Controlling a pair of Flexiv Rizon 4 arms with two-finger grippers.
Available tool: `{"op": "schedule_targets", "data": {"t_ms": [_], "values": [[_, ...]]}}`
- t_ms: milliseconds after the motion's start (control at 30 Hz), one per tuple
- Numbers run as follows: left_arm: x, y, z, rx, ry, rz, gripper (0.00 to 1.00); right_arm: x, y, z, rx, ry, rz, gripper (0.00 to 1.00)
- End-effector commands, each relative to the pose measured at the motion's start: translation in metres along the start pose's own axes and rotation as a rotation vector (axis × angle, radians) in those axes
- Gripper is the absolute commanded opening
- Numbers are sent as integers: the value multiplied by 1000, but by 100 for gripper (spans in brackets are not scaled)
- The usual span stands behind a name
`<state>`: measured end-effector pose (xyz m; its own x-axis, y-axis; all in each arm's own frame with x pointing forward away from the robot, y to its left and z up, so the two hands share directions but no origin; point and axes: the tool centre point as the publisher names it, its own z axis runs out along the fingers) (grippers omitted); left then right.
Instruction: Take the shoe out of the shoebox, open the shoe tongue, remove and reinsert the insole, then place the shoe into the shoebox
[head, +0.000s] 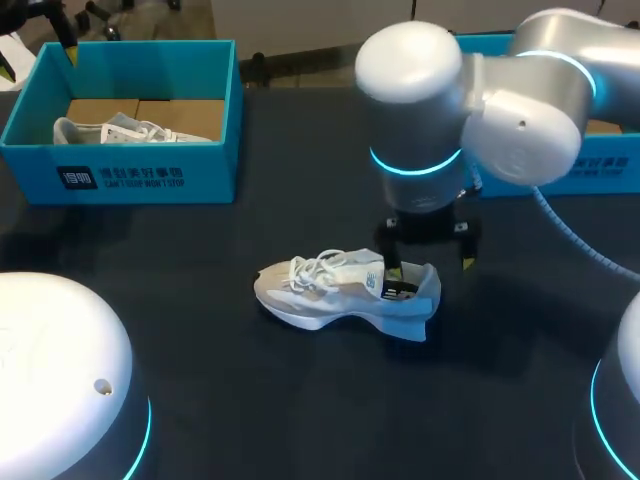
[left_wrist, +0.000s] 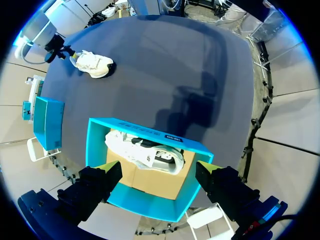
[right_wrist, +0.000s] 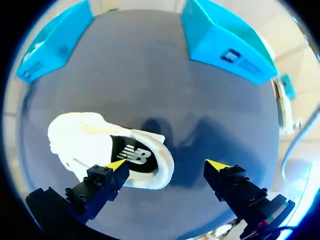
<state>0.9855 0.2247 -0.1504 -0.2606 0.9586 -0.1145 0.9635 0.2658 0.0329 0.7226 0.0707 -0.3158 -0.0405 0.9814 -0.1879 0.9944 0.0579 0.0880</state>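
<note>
While the right arm (head: 520, 100) stands over the dark table (head: 200, 400) in the head view, the right gripper (head: 431, 265) hangs spread at the heel of the white shoe (head: 335, 292), which lies near the table's middle. A blue shoebox (head: 130, 175) at the far left holds a second shoe (head: 125, 130); another box (head: 610, 165) sits far right. From the left wrist, the left gripper (left_wrist: 159, 170) is spread wide above the shoebox and the second shoe. From the right wrist, one yellow tip sits at the shoe's heel opening, the other over bare table, apart from the shoe.
</note>
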Motion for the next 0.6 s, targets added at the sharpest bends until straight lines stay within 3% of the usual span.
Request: {"op": "schedule_targets", "data": {"t_ms": [33, 333, 433, 467, 600], "values": [[0, -1, 0, -3, 2, -1, 100, -6, -2, -7, -59, 43, -217, 100], [0, -1, 0, -3, 2, -1, 100, -6, 9, -20, -138, 79, -556, 100], [0, -1, 0, -3, 2, -1, 100, -6, 10, -22, -148, 90, -584, 100], [0, -1, 0, -3, 2, -1, 100, -7, 11, -27, -181, 154, -639, 100], [0, -1, 0, -3, 2, -1, 100, -8, 12, -28, -170, 170, -619, 100]]}}
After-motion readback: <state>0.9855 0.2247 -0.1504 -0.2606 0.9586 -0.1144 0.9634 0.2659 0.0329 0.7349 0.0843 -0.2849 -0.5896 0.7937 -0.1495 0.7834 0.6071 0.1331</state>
